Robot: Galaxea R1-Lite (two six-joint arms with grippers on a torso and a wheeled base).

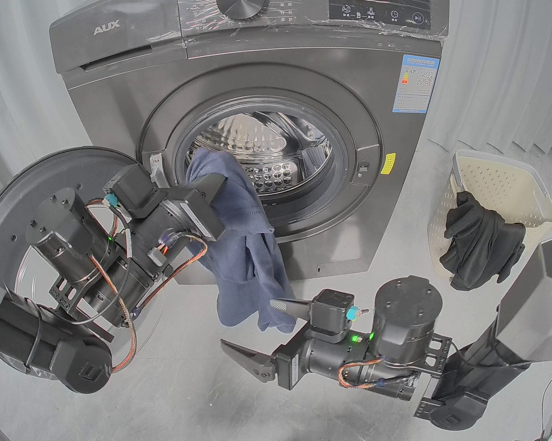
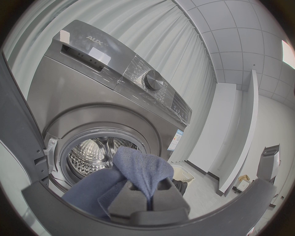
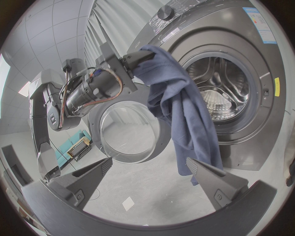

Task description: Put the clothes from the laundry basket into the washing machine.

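Observation:
A grey front-loading washing machine (image 1: 354,87) stands ahead with its round door (image 1: 35,185) swung open to the left and its steel drum (image 1: 265,150) bare. My left gripper (image 1: 214,183) is shut on a blue garment (image 1: 247,251) at the drum opening's left rim; the cloth hangs down to near the floor. In the left wrist view the blue garment (image 2: 138,172) bunches between the fingers. My right gripper (image 1: 255,332) stands open just below the cloth's hem, empty. A cream laundry basket (image 1: 505,189) at the right holds a black garment (image 1: 481,241) draped over its edge.
The open door (image 3: 129,132) takes up the space left of the machine. Pale curtains (image 1: 502,58) hang behind. Grey floor (image 1: 175,394) lies bare in front of the machine.

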